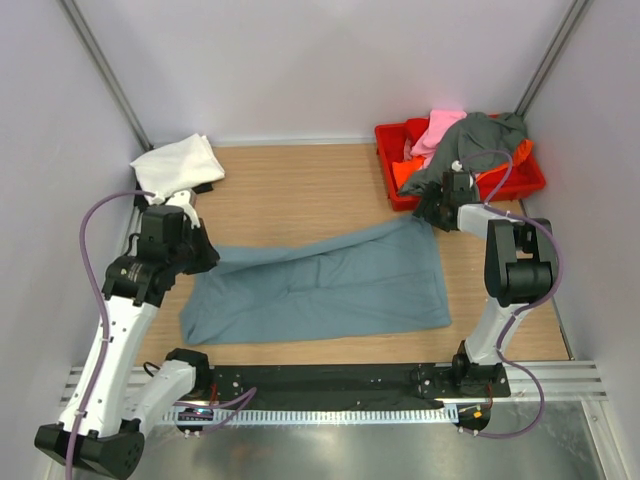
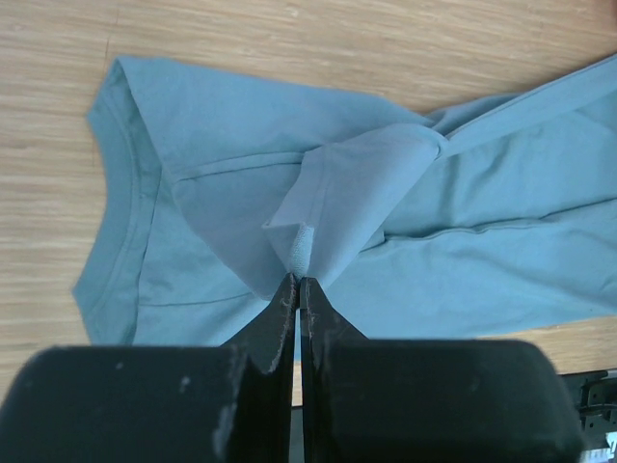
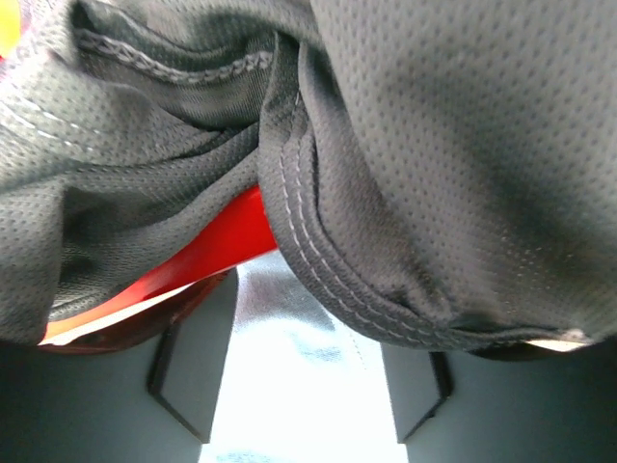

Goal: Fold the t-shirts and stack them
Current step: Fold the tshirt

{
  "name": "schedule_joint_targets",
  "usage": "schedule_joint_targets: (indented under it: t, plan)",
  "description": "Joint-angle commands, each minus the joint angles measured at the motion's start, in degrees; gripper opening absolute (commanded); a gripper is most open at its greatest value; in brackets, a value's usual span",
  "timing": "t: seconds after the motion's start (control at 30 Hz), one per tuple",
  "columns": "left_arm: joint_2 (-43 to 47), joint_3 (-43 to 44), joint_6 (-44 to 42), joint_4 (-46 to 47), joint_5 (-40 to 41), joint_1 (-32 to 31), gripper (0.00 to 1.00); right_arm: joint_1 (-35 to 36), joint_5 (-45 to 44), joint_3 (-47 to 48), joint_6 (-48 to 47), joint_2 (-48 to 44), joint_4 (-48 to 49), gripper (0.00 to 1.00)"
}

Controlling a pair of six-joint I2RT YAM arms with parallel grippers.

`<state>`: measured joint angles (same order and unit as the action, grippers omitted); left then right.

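Blue-grey t-shirt [image 1: 320,285] rumpled, far edge lifted; left hand [image 2: 297,286] clamped on fold; right hand [image 1: 432,212] grip unclear.

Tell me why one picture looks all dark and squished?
Right wrist view: the dark grey mesh t-shirt hangs right at the lens, and the bottom middle is washed-out glare. Left wrist view: the dusty blue cloth t-shirt is sharp, the black left gripper blurry. Top view: even light.

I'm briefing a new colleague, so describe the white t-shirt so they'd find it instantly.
On the wooden table, look to its far left corner. The white t-shirt lies bundled there on top of something black; the blue-grey t-shirt is spread mid-table, and the other shirts are heaped in the red crate far right.
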<state>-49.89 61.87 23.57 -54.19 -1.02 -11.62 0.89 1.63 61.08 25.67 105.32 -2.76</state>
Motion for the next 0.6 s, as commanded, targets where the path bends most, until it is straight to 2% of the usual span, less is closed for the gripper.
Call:
schedule_joint_targets:
  t: [0.0,0.23,0.33,0.43,0.53,0.57]
  plan:
    - [1.20,-0.61,0.24,-0.38,0.58,0.02,0.00,-0.09,0.74,-0.17,0.52,-0.47,2.33,0.63]
    - [2.95,-1.40,0.42,-2.76,2.23,0.01,0.00,0.34,0.74,0.00,0.35,1.02,2.50,0.54]
    - [3.92,-1.13,0.60,-3.55,2.51,0.02,0.00,0.52,1.36,1.23,0.52,2.87,3.98,0.44]
    - [3.75,-1.05,0.60,-3.55,2.60,0.01,0.00,0.78,1.89,2.29,0.52,3.93,4.17,0.26]
    - [2.87,-1.31,0.68,-3.29,2.51,0.01,0.00,0.87,1.71,2.81,0.08,4.11,3.74,0.04]
    - [2.78,-1.48,0.69,-2.50,2.60,0.02,0.00,0.79,1.62,2.99,-0.09,3.67,3.47,0.01]
